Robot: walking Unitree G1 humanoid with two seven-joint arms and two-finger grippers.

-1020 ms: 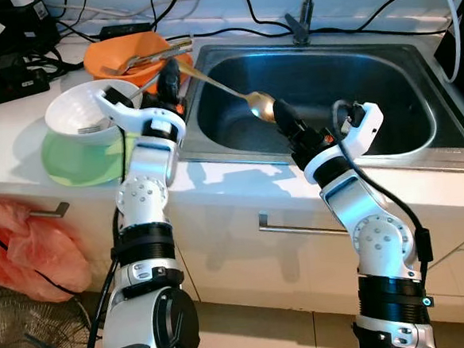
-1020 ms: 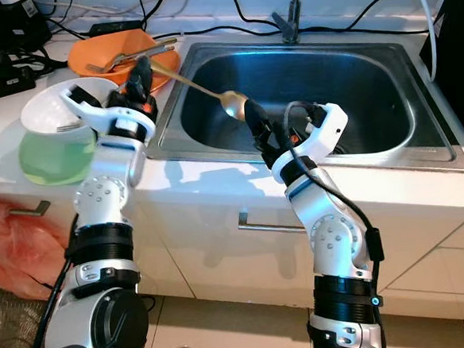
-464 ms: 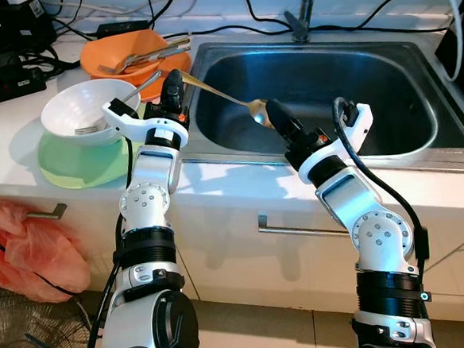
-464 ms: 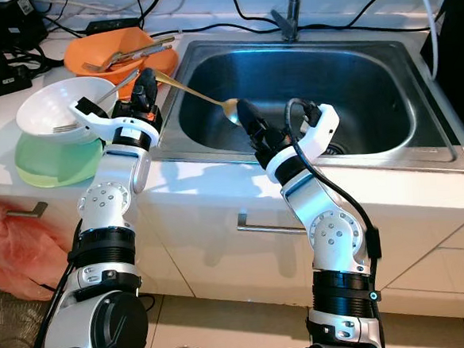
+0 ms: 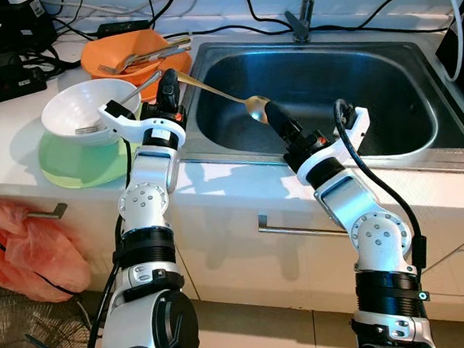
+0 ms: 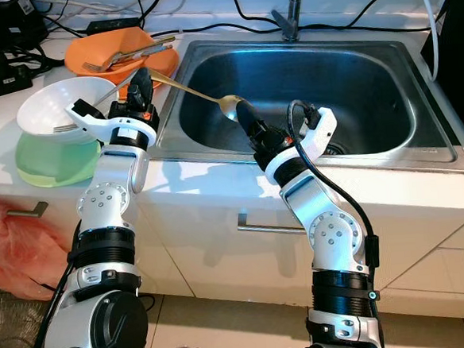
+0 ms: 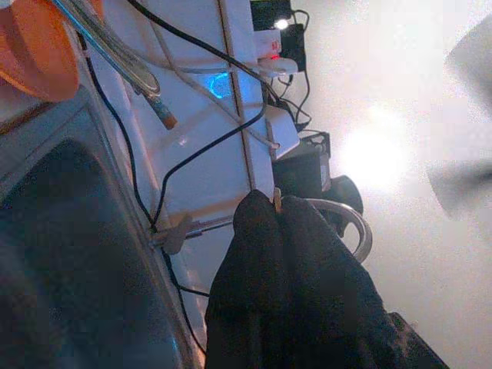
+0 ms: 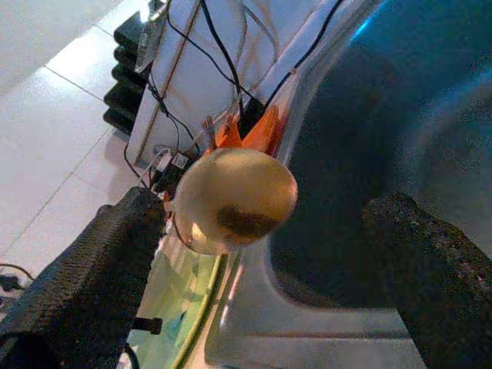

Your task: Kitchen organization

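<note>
— Where's your spoon?

— Your left pincer [image 5: 167,76] is clamped on the handle of the gold spoon [image 5: 222,93], bowl out over the sink [image 5: 421,141]'s left edge, likely for handover.

— And your right pincer [image 5: 274,115]?

— Fingers apart, bracketing the bowl, not touching.

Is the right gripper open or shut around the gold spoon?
Open. The right gripper's fingers stand wide apart beside the spoon's bowl; the left gripper holds the handle.
</note>
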